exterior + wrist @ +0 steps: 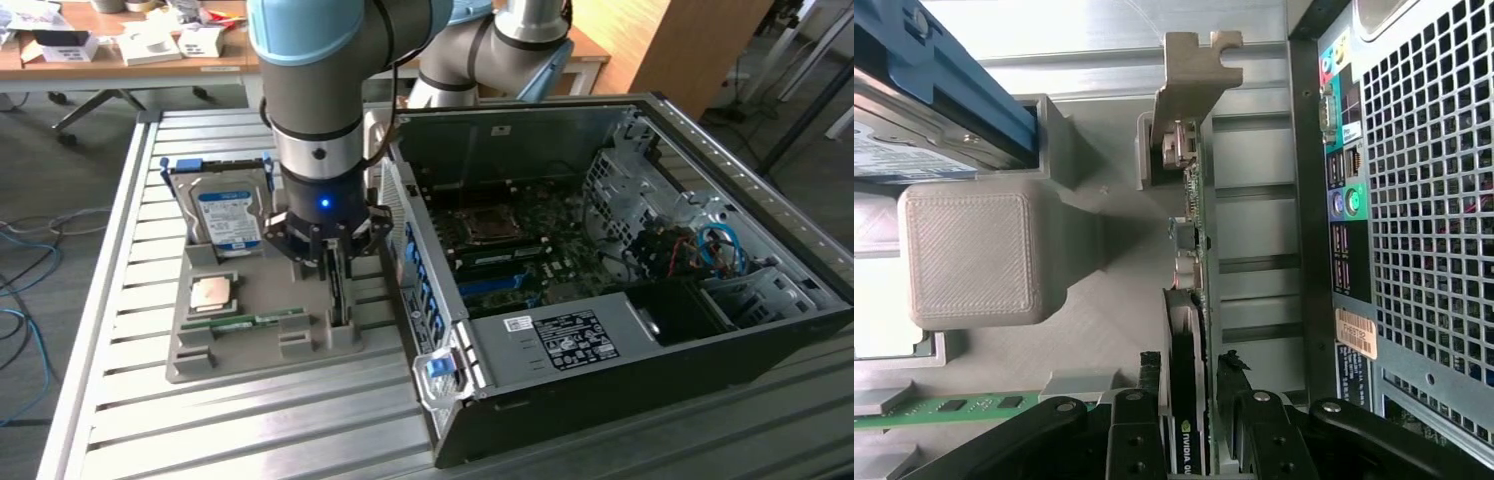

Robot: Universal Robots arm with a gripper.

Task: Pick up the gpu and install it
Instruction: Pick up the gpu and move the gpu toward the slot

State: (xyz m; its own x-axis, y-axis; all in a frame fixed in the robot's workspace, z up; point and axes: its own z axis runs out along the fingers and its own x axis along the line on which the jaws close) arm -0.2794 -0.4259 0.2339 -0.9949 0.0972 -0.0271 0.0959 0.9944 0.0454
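thin green gpu card with black fan and silver end bracket (1184, 330) stood on edge in slot of grey printed holder (267, 345) on slatted metal counter (200, 430), top edge offered for grasp. hand (334, 265) straddled card from above; could not tell if clamped.

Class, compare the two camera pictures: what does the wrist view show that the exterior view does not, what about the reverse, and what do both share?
Wrist view adds: the silver end bracket of the gpu, and the rear ports of the computer case beside its perforated grille.
Exterior view adds: the motherboard inside the open case, a processor chip in the grey tray, and the arm.
Shared: the gripper down over the gpu, which stands on edge in the tray, plus the hard drive and memory stick.
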